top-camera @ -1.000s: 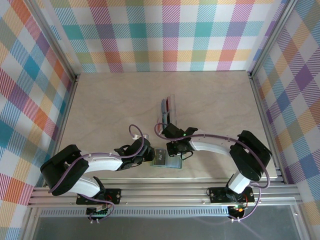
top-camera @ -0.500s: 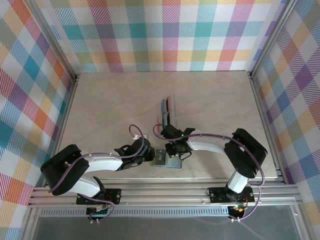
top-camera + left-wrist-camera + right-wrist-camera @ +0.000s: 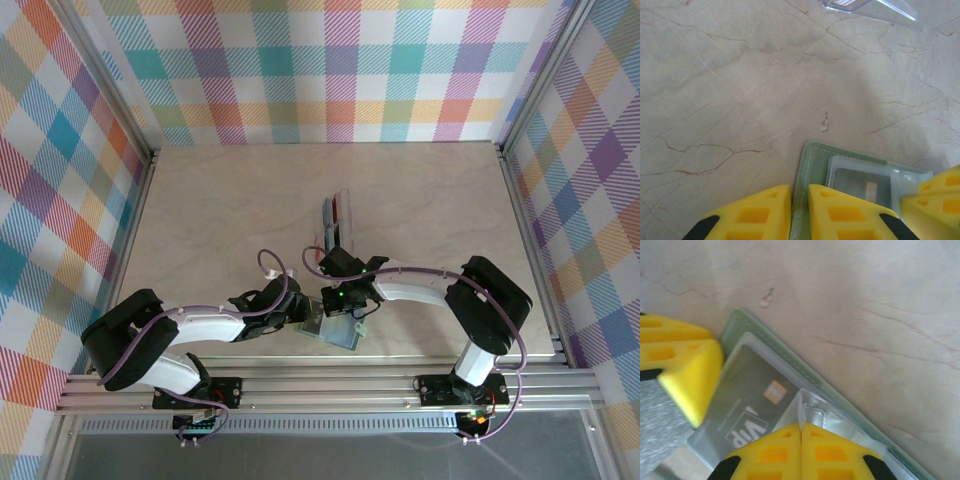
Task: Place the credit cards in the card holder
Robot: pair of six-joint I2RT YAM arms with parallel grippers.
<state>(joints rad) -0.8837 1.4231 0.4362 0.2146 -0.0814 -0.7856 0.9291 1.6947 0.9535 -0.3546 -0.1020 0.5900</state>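
Grey-green card holder (image 3: 804,167), partly hidden, in left end effector (image 3: 800,194); right end effector (image 3: 801,434) closed, perhaps empty.

Bright, even overhead light; only soft shadows on the bench (image 3: 220,200). In wrist views the near yellow fingers (image 3: 840,215) are blurred.

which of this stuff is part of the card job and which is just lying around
Part of the job: card holder; dark card in its clear pocket; blue and red credit cards in the clear tray; left gripper pinching the holder's edge; right gripper shut at the pocket.
Just lying about: small speck on the table.
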